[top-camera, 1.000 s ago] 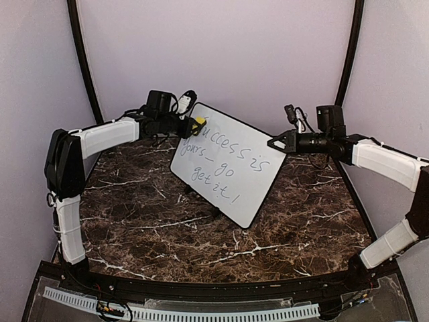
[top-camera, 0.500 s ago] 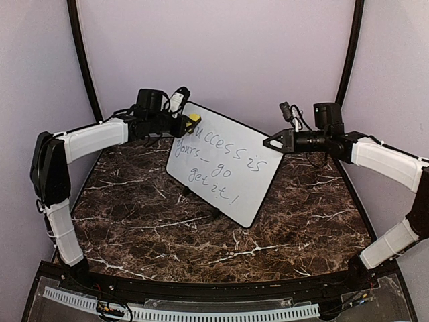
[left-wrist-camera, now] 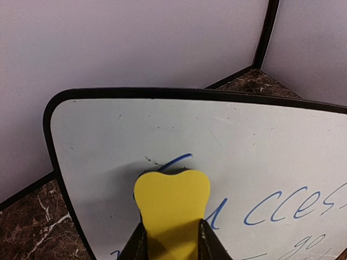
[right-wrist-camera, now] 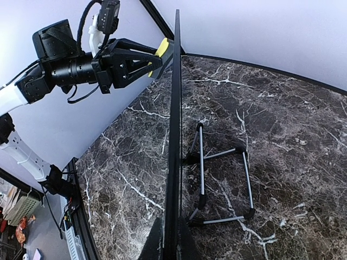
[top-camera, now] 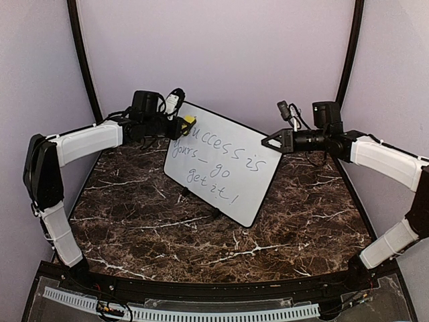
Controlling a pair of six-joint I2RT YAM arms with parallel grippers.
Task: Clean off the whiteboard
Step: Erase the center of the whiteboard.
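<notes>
The whiteboard (top-camera: pixel 224 164) stands tilted on the marble table, black-framed, with blue handwriting across it. My left gripper (top-camera: pixel 182 125) is shut on a yellow eraser (top-camera: pixel 190 121) and presses it against the board's upper left corner. In the left wrist view the eraser (left-wrist-camera: pixel 172 208) covers the first letter, with a blue stroke showing above it on the whiteboard (left-wrist-camera: pixel 260 151). My right gripper (top-camera: pixel 269 143) is shut on the board's upper right edge. In the right wrist view the whiteboard (right-wrist-camera: pixel 175 135) is seen edge-on between my fingers.
The board's metal wire stand (right-wrist-camera: pixel 219 181) rests on the dark marble table (top-camera: pixel 147 221) behind it. Purple walls (top-camera: pixel 221 54) enclose the back and sides. A black front rail (top-camera: pixel 201 295) runs along the near edge.
My left arm has drawn back to the left with the eraser, which sits slightly higher and further left on the board. The board's top left has shifted a little left. The right gripper moved slightly left.
</notes>
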